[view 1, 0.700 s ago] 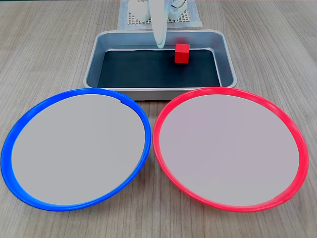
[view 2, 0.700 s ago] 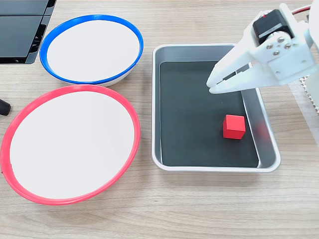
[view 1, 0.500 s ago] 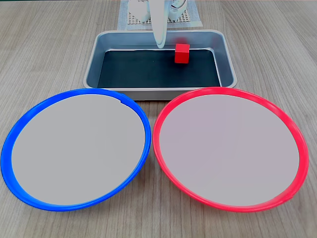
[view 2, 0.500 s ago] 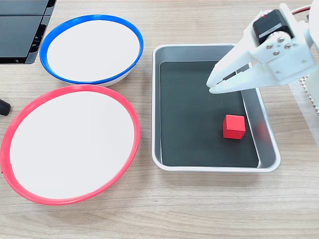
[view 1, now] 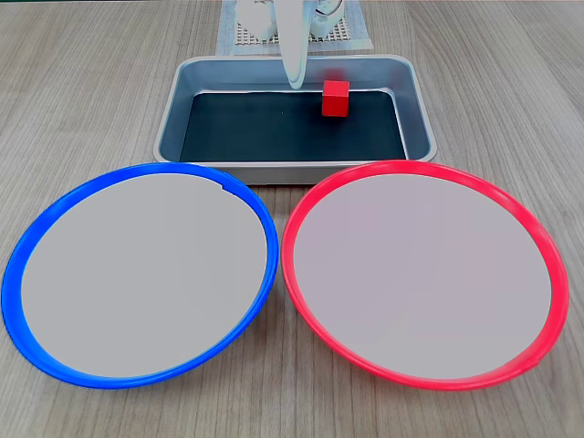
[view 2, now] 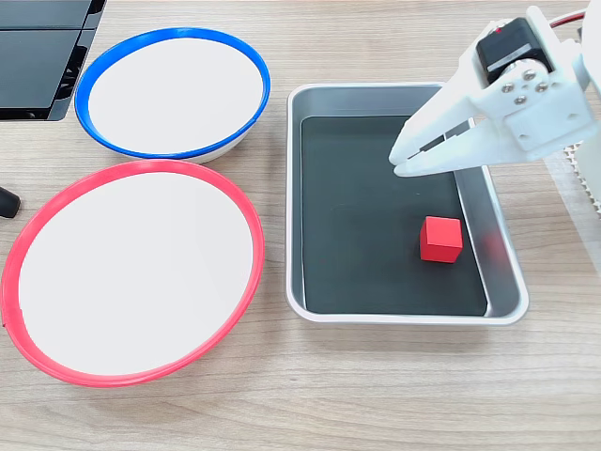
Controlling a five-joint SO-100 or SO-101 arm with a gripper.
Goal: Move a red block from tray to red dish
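While the red block (view 2: 440, 239) sits alone in the tray (view 2: 309, 305), your red dish (view 2: 131, 272) lies bare beside it; your fingers (view 2: 413, 141) hang slightly apart above the tray, holding nothing.

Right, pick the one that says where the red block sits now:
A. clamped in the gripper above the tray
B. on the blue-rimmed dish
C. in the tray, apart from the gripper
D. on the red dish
C: the red block lies on the black bottom of the tray, clear of the gripper tips, and both the red dish and the blue-rimmed dish are bare.
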